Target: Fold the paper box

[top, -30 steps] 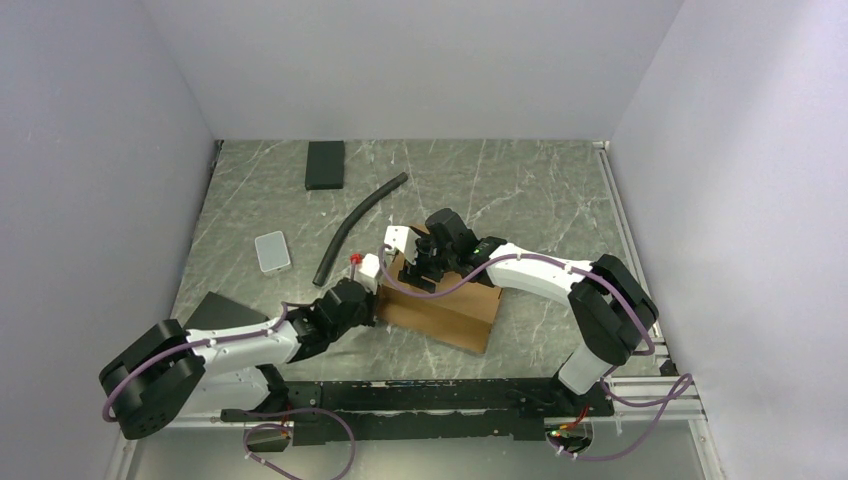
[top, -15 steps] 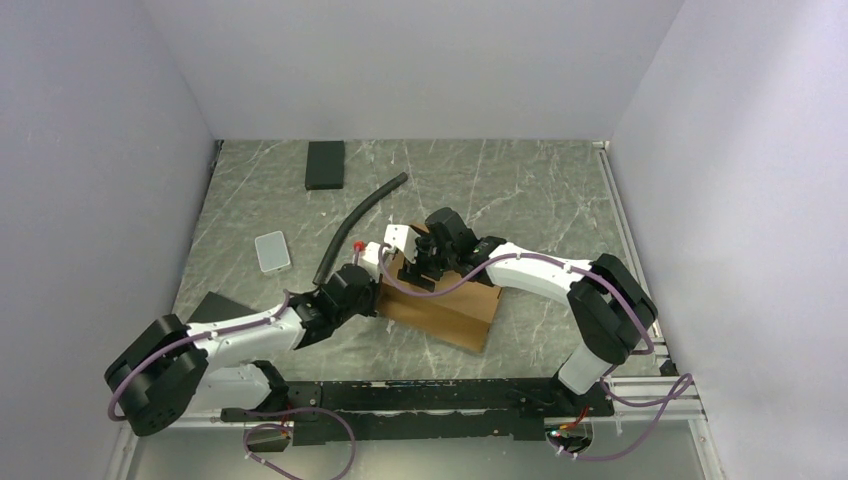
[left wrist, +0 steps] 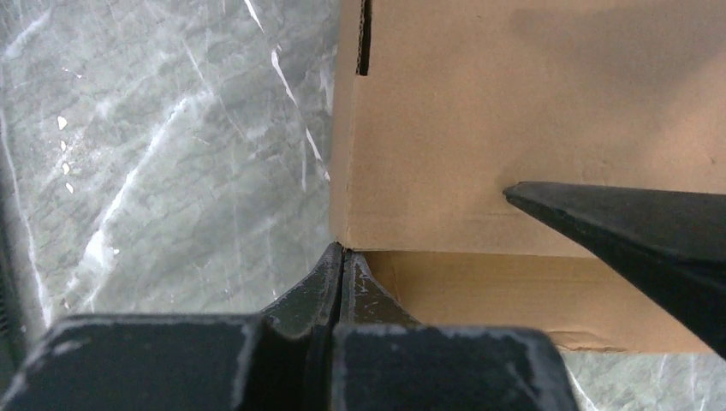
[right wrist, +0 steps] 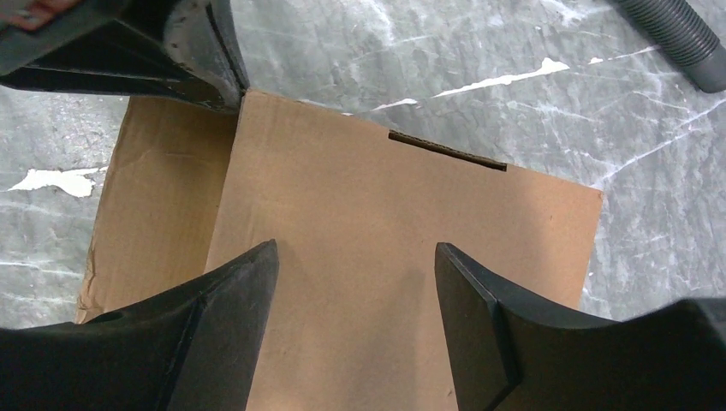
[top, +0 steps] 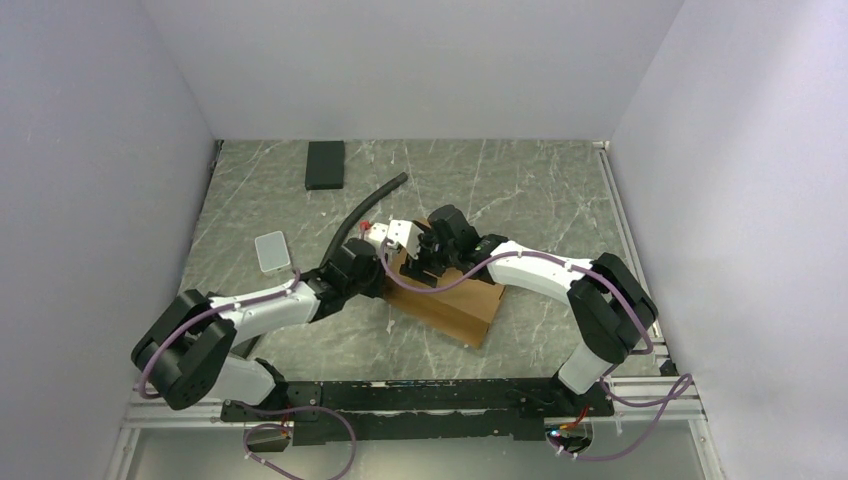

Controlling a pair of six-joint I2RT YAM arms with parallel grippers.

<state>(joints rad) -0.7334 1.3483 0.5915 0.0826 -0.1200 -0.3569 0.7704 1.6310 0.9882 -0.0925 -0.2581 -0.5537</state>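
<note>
The paper box (top: 460, 305) is a brown cardboard mailer lying in the middle of the table, with its slotted top panel (right wrist: 385, 231) facing up. My left gripper (top: 385, 273) is shut, and its tips (left wrist: 342, 250) touch the left corner of the top panel (left wrist: 514, 111); nothing shows between its fingers. It also shows in the right wrist view (right wrist: 205, 60). My right gripper (top: 432, 266) is open just above the top panel, with its fingers spread (right wrist: 355, 248). One right finger (left wrist: 633, 231) crosses the left wrist view.
A black corrugated hose (top: 365, 210) lies just behind the box and the left wrist. A small black flat block (top: 325, 165) sits at the back left. A small grey flat pad (top: 271, 250) lies left of the arms. Walls enclose three sides.
My left arm has swung slightly away from me along the box's left end. The box's left end has shifted slightly right. The right gripper has stayed put.
</note>
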